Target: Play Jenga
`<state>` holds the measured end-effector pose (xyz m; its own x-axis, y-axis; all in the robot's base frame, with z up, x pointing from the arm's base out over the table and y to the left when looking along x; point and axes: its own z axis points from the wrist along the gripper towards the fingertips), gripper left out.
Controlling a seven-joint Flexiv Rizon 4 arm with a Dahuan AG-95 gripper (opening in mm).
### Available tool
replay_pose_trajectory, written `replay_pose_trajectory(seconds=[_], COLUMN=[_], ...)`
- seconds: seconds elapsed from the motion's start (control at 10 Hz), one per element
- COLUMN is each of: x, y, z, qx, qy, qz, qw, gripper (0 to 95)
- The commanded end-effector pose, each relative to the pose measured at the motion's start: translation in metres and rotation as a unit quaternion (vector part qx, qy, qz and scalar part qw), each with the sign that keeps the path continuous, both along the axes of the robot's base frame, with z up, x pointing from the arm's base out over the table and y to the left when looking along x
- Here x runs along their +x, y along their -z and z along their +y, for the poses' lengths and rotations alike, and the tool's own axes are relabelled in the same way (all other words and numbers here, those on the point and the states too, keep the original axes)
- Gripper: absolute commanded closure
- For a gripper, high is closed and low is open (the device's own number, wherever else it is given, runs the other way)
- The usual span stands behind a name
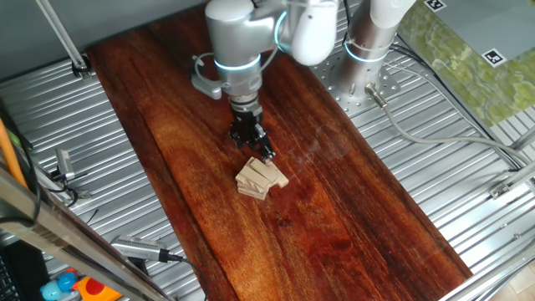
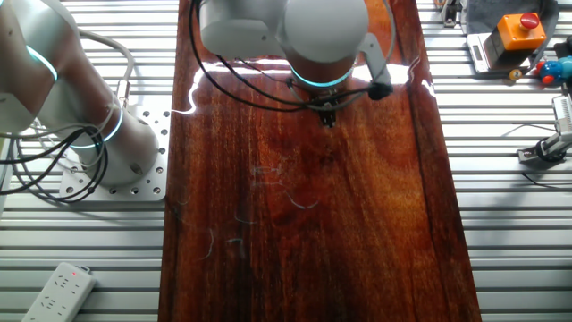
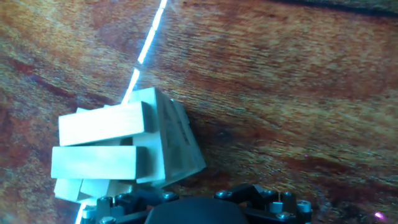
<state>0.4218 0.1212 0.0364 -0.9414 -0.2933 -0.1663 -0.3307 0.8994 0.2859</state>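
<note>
The Jenga stack [image 1: 262, 178] is a small pile of pale wooden blocks in crossed layers, near the middle of the dark wood board [image 1: 334, 217]. My gripper [image 1: 266, 154] points down right behind the stack, its tips at the stack's far upper edge. The fingers are wide open and hold nothing. In the hand view the stack [image 3: 118, 149] fills the lower left, its blocks skewed and uneven; only the gripper's dark body shows at the bottom edge. In the other fixed view my arm hides the stack and only the gripper tip [image 2: 328, 118] shows over the board [image 2: 304, 233].
A second arm's base [image 1: 368, 50] stands on the ribbed metal table [image 1: 468, 192] beside the board's far end; it also shows in the other fixed view [image 2: 80, 134]. A white power strip [image 2: 58, 291] and an orange stop button [image 2: 518, 31] lie off the board.
</note>
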Motion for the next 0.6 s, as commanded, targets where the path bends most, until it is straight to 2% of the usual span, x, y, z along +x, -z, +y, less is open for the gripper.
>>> replay_pose_trajectory(seconds=[0.1,0.4,0.6], x=[-0.004,-0.001,0.001], y=[-0.002,-0.01,-0.013], z=[0.01,0.03,0.035], qx=[0.002,0.002,-0.002], qy=[0.017,0.047,0.046], qz=[0.0,0.005,0.009], qw=[0.9999,0.9989,0.9989], gripper=[0.0,0.0,0.0])
